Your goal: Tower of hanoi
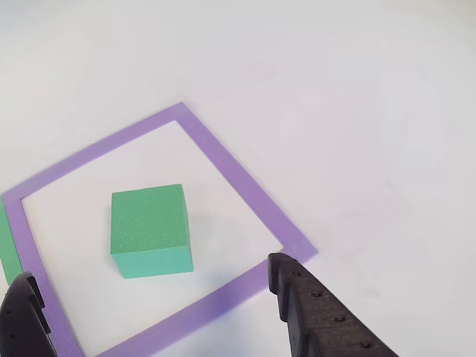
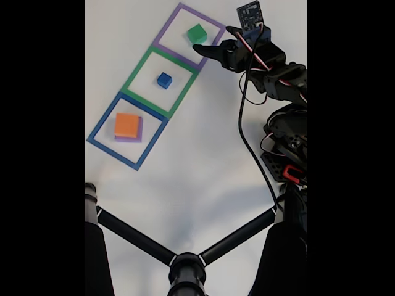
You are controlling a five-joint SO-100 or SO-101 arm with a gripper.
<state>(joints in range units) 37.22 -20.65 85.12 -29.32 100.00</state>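
Observation:
A green cube (image 1: pixel 149 227) sits inside a purple taped square (image 1: pixel 223 160) on the white table. In the other view my gripper (image 1: pixel 151 268) is open, its two black fingers low at either side of the cube and not touching it. In the fixed view the gripper (image 2: pixel 214 40) hovers just right of the green cube (image 2: pixel 197 33) in the purple square (image 2: pixel 166 24). A small blue cube (image 2: pixel 163 79) rests in the green square (image 2: pixel 136 70). An orange block (image 2: pixel 127 124) lies on top of a purple block (image 2: pixel 129 139) in the blue square (image 2: pixel 102 118).
The arm (image 2: pixel 278 80) with its cables runs down the right side of the table in the fixed view. A black stand with spread legs (image 2: pixel 185 262) crosses the foreground. White table surface lies between the squares and the stand.

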